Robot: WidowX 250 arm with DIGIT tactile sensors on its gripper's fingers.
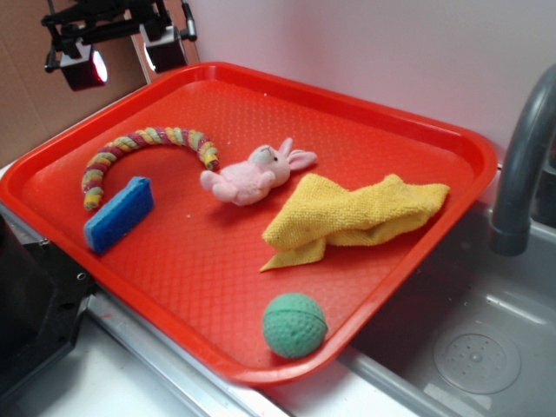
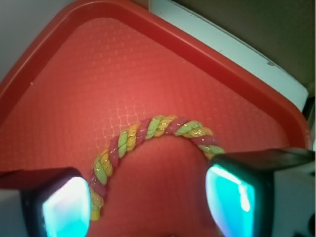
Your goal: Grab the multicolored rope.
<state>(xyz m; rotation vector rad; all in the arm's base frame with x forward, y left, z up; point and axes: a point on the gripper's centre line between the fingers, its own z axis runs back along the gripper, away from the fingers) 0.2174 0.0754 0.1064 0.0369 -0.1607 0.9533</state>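
i hold the claw (image 2: 148, 197) wide above the soft, light, floppy multicolored rope (image 2: 153, 136), aiming to pinch across its arched middle.

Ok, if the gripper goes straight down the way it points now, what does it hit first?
Probably the multicolored rope: its arch lies between the open fingers of the gripper, on the red tray. Depth is unclear.

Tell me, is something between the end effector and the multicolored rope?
Nothing visible. The open end effector hangs above the multicolored rope; the blue sponge lies beside the rope, not over it.
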